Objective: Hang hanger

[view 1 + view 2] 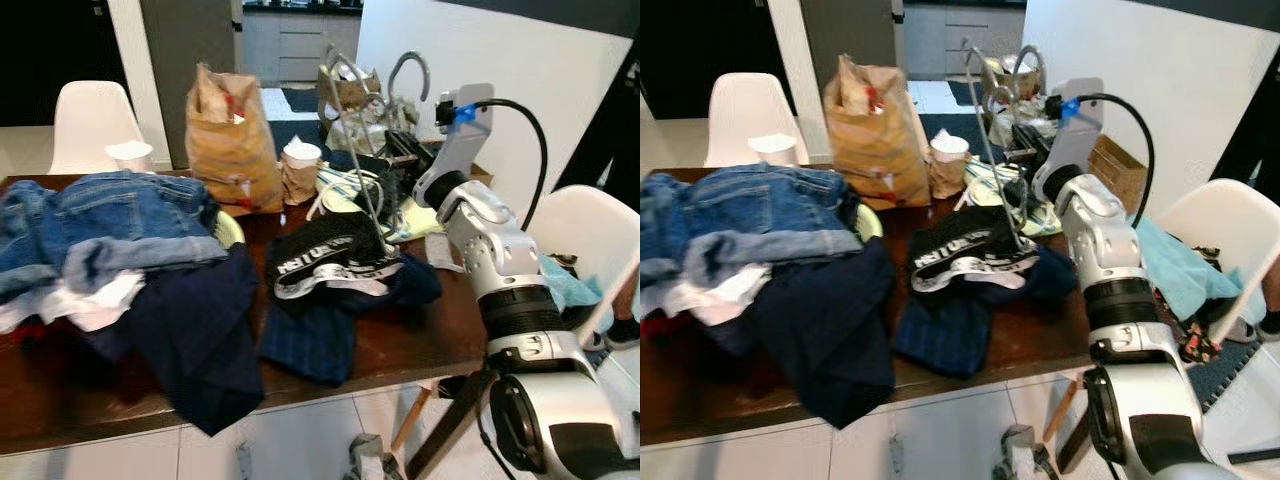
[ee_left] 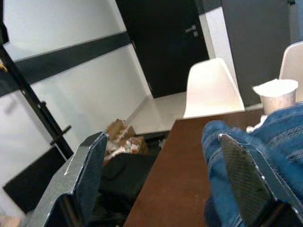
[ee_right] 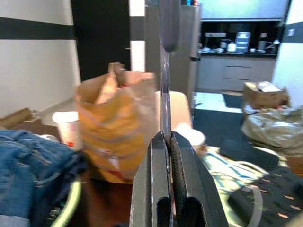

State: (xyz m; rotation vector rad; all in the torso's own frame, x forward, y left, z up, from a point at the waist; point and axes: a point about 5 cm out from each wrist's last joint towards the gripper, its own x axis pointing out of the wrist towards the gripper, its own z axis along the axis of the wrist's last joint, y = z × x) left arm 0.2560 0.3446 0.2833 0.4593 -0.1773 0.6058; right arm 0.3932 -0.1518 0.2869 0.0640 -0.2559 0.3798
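Pinching a thin metal hanger (image 3: 164, 94) between its two black fingers, the right gripper (image 3: 169, 142) holds it up over the far right part of the brown table (image 1: 400, 350); the hanger's hook (image 1: 405, 68) curves above the clutter, and its lower wire runs down toward a black garment with white lettering (image 1: 325, 258). Two white chairs show in the left eye view, one behind the table (image 1: 85, 120) and one at the right (image 1: 590, 235). Two paper cups (image 1: 131, 154) (image 1: 300, 153) flank one crumpled brown paper bag (image 1: 232, 135), whose contents are hard to make out. One pile of blue jeans (image 1: 110, 225) lies over dark clothes. The left gripper (image 2: 163, 182) hovers with fingers spread beside the denim at the table's edge.
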